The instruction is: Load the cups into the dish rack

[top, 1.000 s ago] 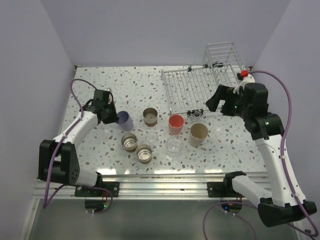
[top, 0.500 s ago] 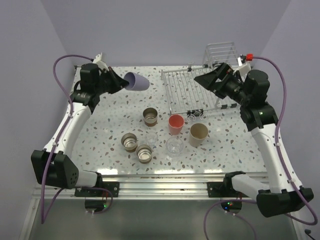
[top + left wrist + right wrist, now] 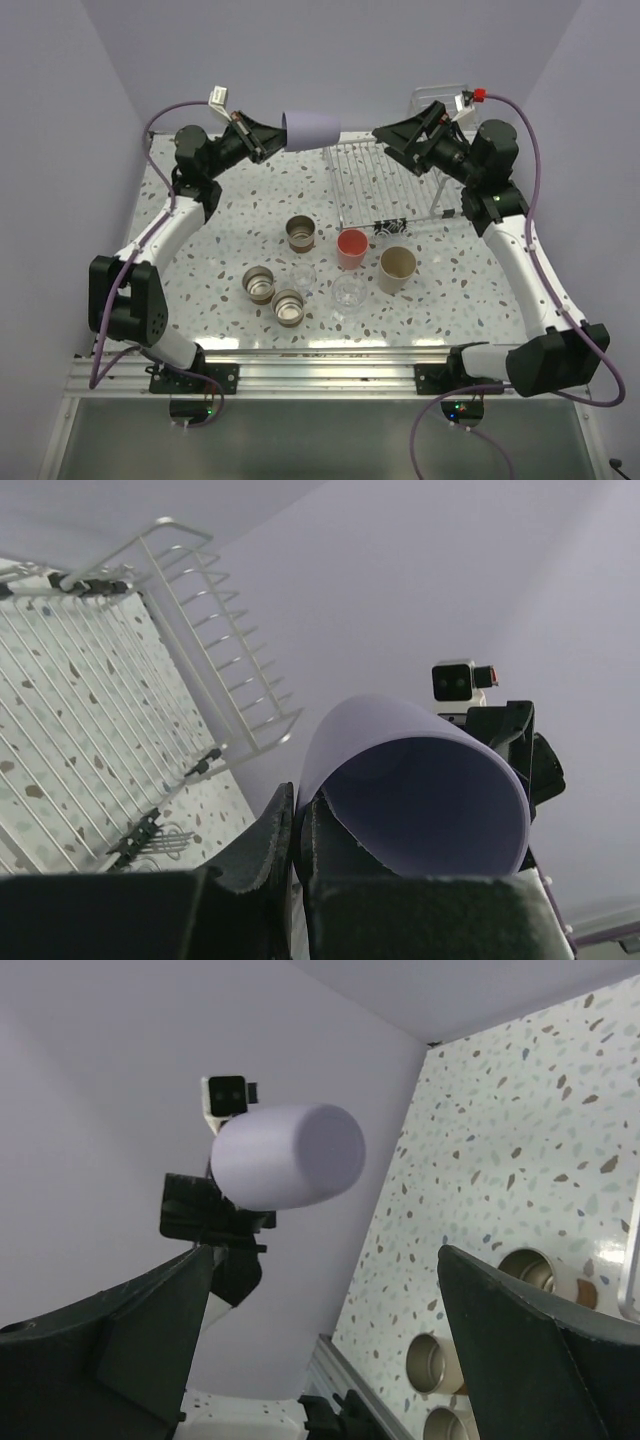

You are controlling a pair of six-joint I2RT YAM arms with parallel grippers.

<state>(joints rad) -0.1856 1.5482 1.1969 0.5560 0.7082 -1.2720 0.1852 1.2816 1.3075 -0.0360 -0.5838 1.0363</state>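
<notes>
My left gripper [image 3: 272, 141] is pinching the lavender cup [image 3: 311, 128] by its rim. In the left wrist view my fingers [image 3: 268, 842] are pressed together on the lower edge of its wall. The cup lies on its side in the air, in the upper middle of the overhead view, against the back wall [image 3: 330, 50]. Its open mouth faces my left wrist camera and its closed base points right, toward my right gripper [image 3: 387, 140].

That gripper is spread wide and holds nothing. In the right wrist view its two fingers [image 3: 130, 1330] stand far apart at the lower corners, with the cup's base above and between them, touching neither. From overhead the two grippers face each other across the cup, the right one just right of it.

The dish rack [image 3: 385, 190] sits on the table [image 3: 200, 270] right of centre, its taller cage part in the upper right partly hidden behind my right arm. Below the rack, the coral-red cup [image 3: 351, 248] and the beige cup [image 3: 396, 268] stand upright side by side. Left of them are three brown metallic cups [image 3: 300, 233], mouths up, with two clear cups [image 3: 348, 292] among them near the frame's centre.
</notes>
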